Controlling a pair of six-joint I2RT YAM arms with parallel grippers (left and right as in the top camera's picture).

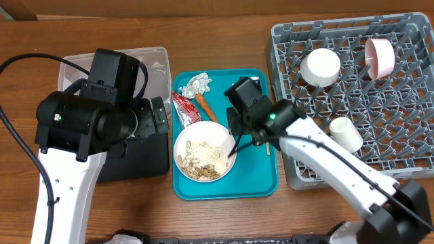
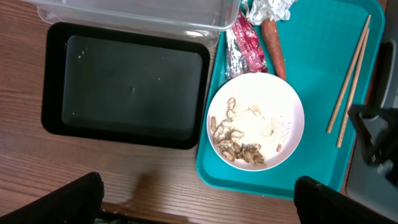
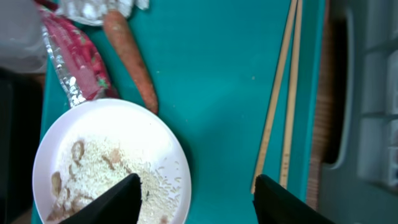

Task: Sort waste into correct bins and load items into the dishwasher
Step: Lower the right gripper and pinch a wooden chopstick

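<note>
On the teal tray a white plate holds beige food scraps. Behind it lie the carrot piece, the red packet and the silvery wrapper. Two chopsticks rest along the tray's right side. My right gripper is open, with one finger over the plate's right part and the other over bare tray beside the chopsticks. My left gripper is wide open above the black tray, just left of the teal tray.
The clear tub stands behind the black tray at left. On the right, the grey dish rack holds a white bowl, a pink bowl and a small white cup. My left arm covers much of both bins from above.
</note>
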